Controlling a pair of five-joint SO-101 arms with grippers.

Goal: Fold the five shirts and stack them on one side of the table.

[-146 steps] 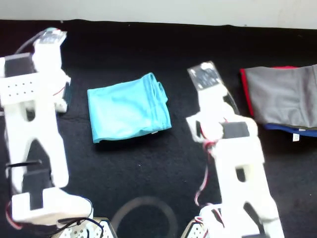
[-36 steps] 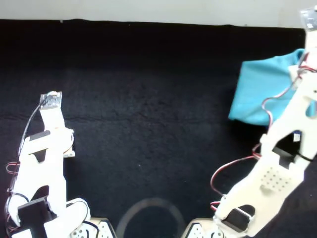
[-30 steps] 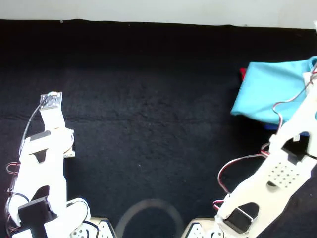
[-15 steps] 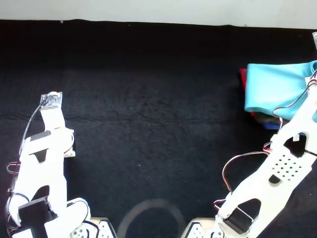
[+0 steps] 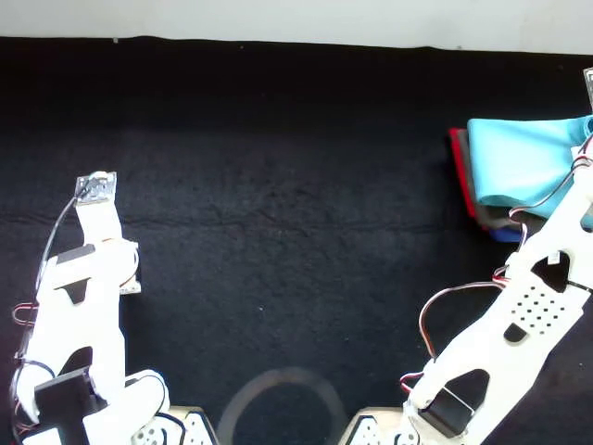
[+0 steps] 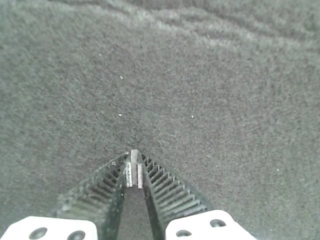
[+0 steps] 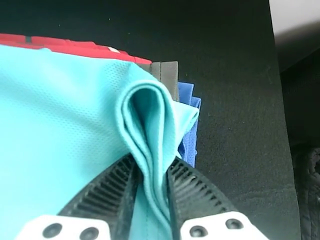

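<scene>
Carried from the table's [image 5: 278,185] middle, the turquoise shirt [image 5: 519,167] now lies atop the stack [image 5: 460,162] at 3 o'clock, its fold clamped in the right hand [image 7: 152,165]. The left hand [image 6: 134,172], fingers together, hangs at 9 o'clock.

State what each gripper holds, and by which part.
The right gripper pinches the teal shirt by a bunched fold at its edge, over the stack. The left gripper is shut, holding nothing.

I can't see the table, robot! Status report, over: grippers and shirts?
Right gripper shut on turquoise shirt, over the stack, right side. Left gripper shut, holding nothing, above black table cover. Right arm's cable crosses the shirt. Over.
</scene>
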